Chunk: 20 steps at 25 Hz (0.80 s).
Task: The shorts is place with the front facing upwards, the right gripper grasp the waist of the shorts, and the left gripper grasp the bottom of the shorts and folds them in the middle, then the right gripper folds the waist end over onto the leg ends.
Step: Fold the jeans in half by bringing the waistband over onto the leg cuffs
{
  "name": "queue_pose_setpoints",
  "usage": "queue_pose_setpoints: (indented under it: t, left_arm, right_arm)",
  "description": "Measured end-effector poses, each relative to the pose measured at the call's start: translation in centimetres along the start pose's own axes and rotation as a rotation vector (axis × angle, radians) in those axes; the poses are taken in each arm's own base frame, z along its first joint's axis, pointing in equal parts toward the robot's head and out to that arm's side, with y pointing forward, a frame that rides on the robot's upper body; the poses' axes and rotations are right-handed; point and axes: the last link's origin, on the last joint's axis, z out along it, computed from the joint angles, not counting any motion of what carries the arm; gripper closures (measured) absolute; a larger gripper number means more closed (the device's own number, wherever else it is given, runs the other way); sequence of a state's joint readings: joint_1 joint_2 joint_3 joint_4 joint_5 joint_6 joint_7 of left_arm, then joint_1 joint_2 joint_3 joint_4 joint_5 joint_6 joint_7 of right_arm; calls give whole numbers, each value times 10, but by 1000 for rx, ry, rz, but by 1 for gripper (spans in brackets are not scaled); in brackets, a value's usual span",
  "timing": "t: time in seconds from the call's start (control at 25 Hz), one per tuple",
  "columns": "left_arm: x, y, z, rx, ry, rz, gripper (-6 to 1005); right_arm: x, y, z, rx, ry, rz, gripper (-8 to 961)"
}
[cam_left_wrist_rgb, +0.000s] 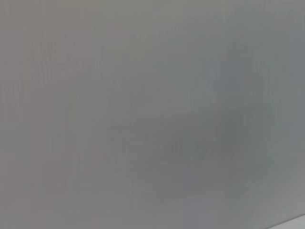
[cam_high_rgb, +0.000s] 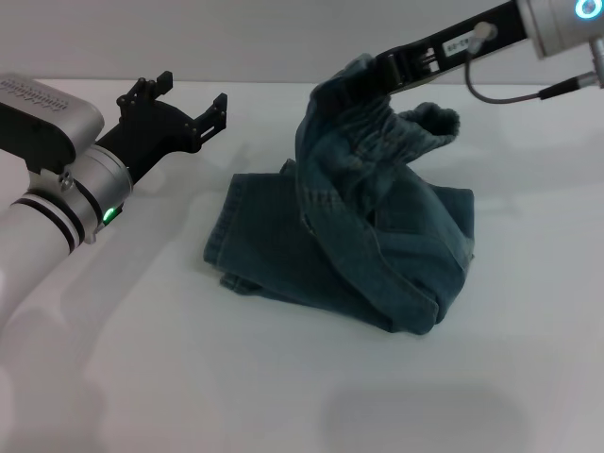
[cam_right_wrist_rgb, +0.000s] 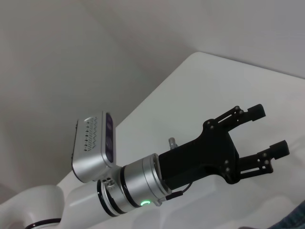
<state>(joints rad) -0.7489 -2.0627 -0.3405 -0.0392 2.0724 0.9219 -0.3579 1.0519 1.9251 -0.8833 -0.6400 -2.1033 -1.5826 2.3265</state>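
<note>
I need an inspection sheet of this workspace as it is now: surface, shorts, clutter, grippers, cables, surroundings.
Surface: white table, bare around the shorts.
Job's things: shorts folded lengthwise, lying on the table; waist end lifted above the rest; leg ends flat on the table toward the left arm.
Clutter: nothing seen.
Grippers: right gripper shut on the waist end, raised over the shorts. Left gripper open, empty, in the air apart from the shorts; also visible in the right wrist view.
Cables: grey cable hanging beside the right wrist, clear of the denim.
Surroundings: plain pale wall behind the table; left wrist view shows nothing distinct.
</note>
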Motion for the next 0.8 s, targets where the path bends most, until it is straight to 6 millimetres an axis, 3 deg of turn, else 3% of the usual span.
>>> queue_pose_setpoints:
  t: [0.16,0.64,0.8]
  left_arm:
    - [0,0,0,0,-2,1,168]
    - [-2,-1,-1,9,-6,-3,169]
    - [1,-6,-1,46,8,4,169]
  right_arm:
    - [-5,1,7,14,-3,-13,836]
    - [-16,7,17,16,-4,-68,379]
    - [-13,13,27,15,74,-85,332]
